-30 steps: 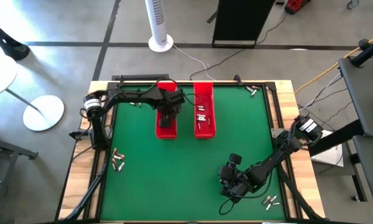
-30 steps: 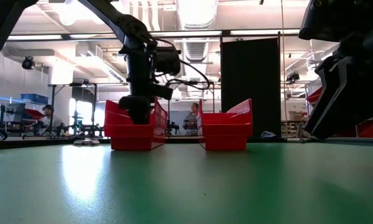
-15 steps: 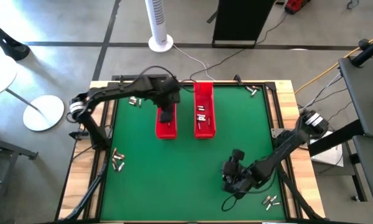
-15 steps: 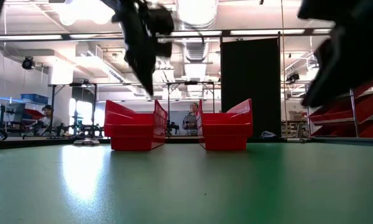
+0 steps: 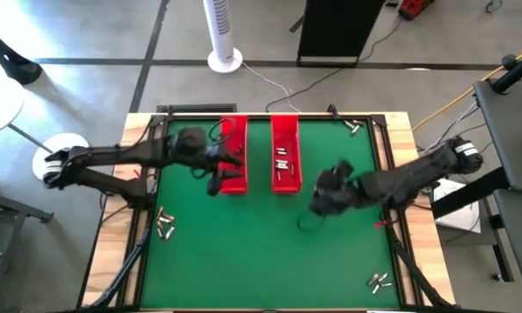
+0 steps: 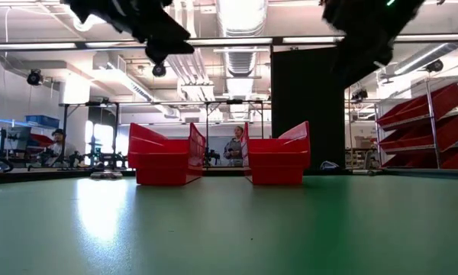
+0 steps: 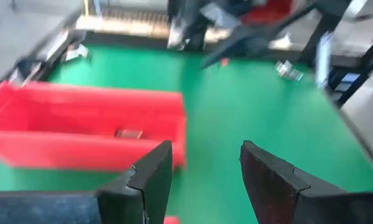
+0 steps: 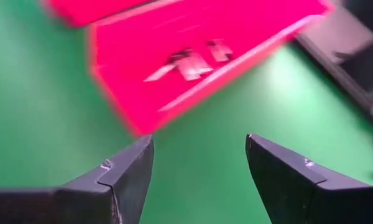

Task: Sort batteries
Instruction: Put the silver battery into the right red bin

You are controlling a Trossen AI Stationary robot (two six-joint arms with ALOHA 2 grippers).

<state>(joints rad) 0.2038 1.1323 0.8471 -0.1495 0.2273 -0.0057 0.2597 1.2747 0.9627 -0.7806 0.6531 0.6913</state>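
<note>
Two long red trays stand side by side at the far middle of the green table, the left tray [image 5: 233,155] and the right tray [image 5: 285,154]. Several batteries [image 5: 281,163] lie in the right tray, where the right wrist view also shows them [image 8: 193,59]. My left gripper [image 7: 205,149] hangs open and empty by the left tray's near end [image 5: 217,176]. My right gripper [image 8: 199,143] hangs open and empty above the mat, just right of the right tray's near end [image 5: 317,205]. In the left wrist view, one battery [image 7: 129,133] lies on a red tray's floor.
Loose batteries lie on the mat at the near left [image 5: 163,224], the near right [image 5: 380,280] and the far right corner [image 5: 352,126]. A dark raised frame [image 5: 391,174] runs round the mat. Bare mat spreads across the near middle [image 5: 261,261].
My left gripper has risen out of the left tray and tipped from pointing down to pointing at a slant. My right gripper has lifted off the near right part of the mat and gone toward the far edge, up to the right tray.
</note>
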